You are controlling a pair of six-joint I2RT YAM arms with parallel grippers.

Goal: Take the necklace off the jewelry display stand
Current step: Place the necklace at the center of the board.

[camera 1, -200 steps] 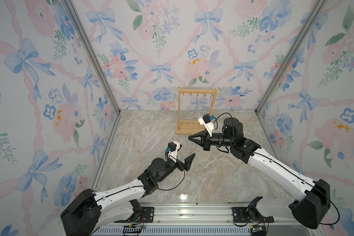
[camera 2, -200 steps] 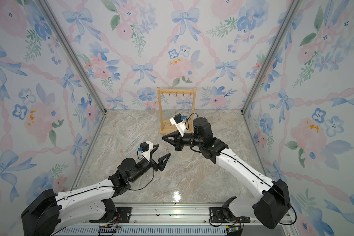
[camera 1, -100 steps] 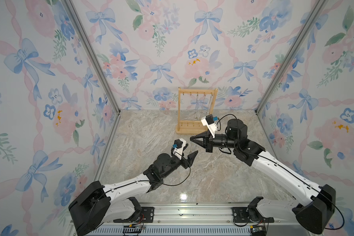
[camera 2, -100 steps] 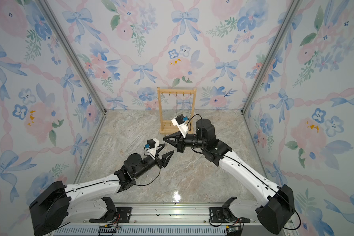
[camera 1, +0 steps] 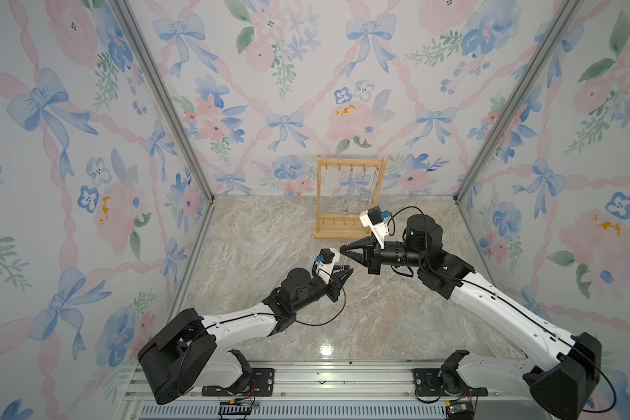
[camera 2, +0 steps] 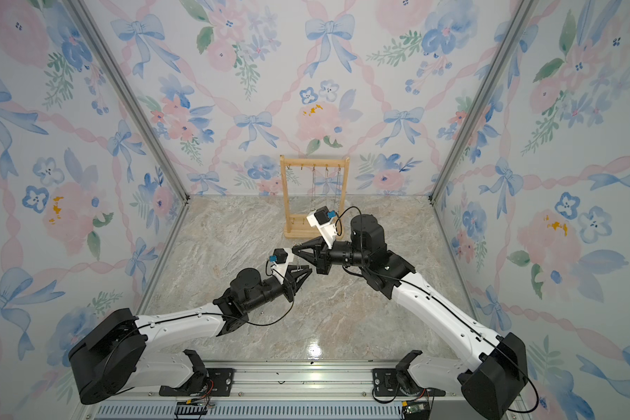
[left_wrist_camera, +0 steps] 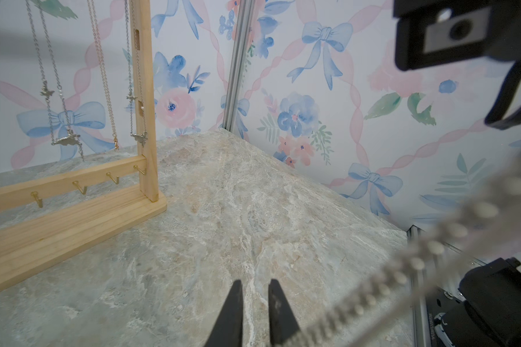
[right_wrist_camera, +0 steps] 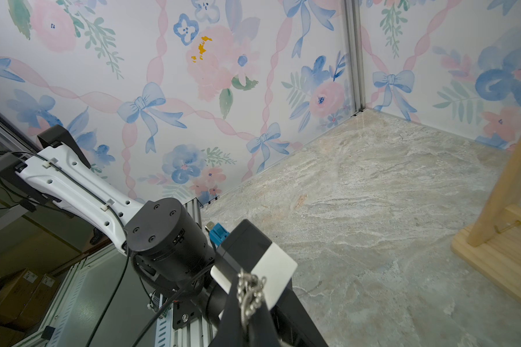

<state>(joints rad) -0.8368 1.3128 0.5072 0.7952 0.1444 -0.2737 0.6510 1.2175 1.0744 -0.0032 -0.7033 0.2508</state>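
Observation:
The jewelry display stand (camera 1: 321, 196) (camera 2: 283, 196) stands at the back of the marble floor, with other chains hanging from its top bar. My right gripper (camera 1: 342, 249) (right_wrist_camera: 248, 296) is off the stand in mid-air, shut on the silver necklace (right_wrist_camera: 248, 288), which bunches at its fingertips. A thin strand (camera 1: 341, 260) drops from there to my left gripper (camera 1: 346, 271) (camera 2: 306, 271) just below. In the left wrist view the left gripper (left_wrist_camera: 254, 285) shows a narrow gap at its tips. The blurred necklace (left_wrist_camera: 427, 258) crosses the base of one finger; whether it is pinched is unclear.
Several silver and gold chains (left_wrist_camera: 57, 90) with small pendants hang inside the stand (left_wrist_camera: 145, 90); its low rail carries brass hooks (left_wrist_camera: 80, 187). The stand's base (right_wrist_camera: 506, 264) lies well below and behind the right gripper. Floral walls enclose three sides; a metal rail (camera 1: 324, 378) runs along the front.
The left arm reached toward the right gripper, and its wide-open jaws have narrowed to a small gap at the hanging chain. The right gripper kept its hold and drifted slightly away from the stand.

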